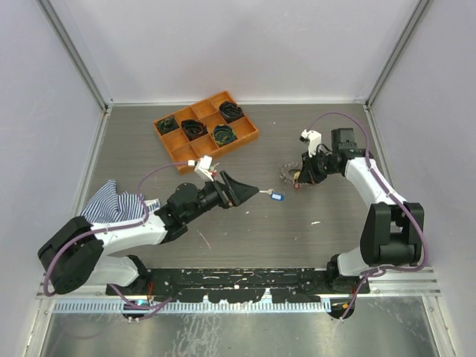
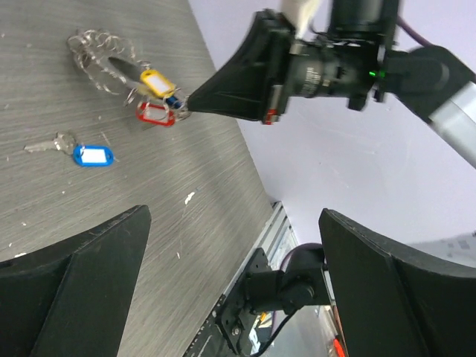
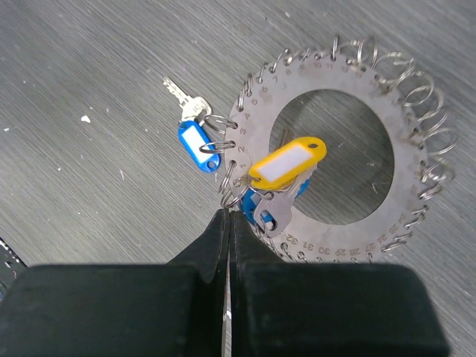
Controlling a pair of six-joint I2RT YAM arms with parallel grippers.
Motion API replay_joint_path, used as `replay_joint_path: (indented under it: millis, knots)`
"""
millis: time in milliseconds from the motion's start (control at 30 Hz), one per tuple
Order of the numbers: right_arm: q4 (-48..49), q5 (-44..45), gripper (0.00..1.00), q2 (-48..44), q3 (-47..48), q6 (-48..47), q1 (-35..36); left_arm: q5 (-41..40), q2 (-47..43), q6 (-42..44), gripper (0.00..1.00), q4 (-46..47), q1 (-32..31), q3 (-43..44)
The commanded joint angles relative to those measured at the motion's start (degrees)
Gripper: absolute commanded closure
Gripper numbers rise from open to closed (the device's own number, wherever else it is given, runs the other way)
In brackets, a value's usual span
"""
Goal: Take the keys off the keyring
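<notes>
The keyring (image 3: pixel 256 104), a flat grey disc w/ numbered holes and small wire loops round its rim, is seen held up off the table (image 1: pixel 245 238) by the R gripper, right of ctr. The R gripper (image 3: pixel 229 216) is held at the disc's rim w/ jaws pressed together. The tips are met at a small loop there. A yellow-tagged key (image 3: pixel 286 163) is hung on the rim just beside the tips and laid across the disc's hole. A 2nd blue tag (image 3: pixel 251 202) is partly hidden under it. A red tag (image 2: pixel 155 113) is seen by the R tips in the L wrist view. A blue-tagged key (image 1: pixel 277 196) is lying on the table, apart from the keyring, to its near left. The L gripper (image 1: pixel 251 190) is pointed at it from the left, well above the table, jaws spread wide w/ nothing btwn them. An orange tray (image 1: pixel 168 145) w/ black coiled bundles (image 1: pixel 195 128) is set at the far side. A striped cloth (image 1: pixel 111 201) is lying at the left edge.
</notes>
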Motion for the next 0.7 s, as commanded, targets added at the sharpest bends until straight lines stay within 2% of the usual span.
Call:
replay_joint_path:
  millis: [0, 100, 233, 400, 500, 667]
  knots:
    - [3.97, -4.3, 0.99, -4.79, -0.67, 2.03, -0.25, -3.03, 4.09, -5.68, 0.01, 1.48, -0.56, 4.56]
    - [5.09, -5.27, 0.99, -7.16, -0.91, 2.95, -0.21, -2.63, 4.89, -2.37, 0.05, 1.58, -1.08, 6.57]
    - [6.26, -7.09, 0.99, -10.26, -1.31, 3.98, -0.21, 0.16, 1.98, 8.84, 0.09, -2.12, -1.7, 11.36]
    - [6.39, -10.68, 0.99, -13.13, -1.03, 4.58, -0.21, 3.75, -3.15, 31.05, 0.08, -9.78, -5.47, 17.64]
    - [6.33, -12.36, 0.99, -14.46, -1.04, 4.71, -0.18, 8.89, -4.96, 44.08, 0.08, -12.31, -8.04, 19.28]
    - [5.77, -15.28, 0.99, -15.87, -0.55, 4.82, -0.21, 12.57, -5.5, 60.14, 0.07, -15.57, -10.31, 18.86]
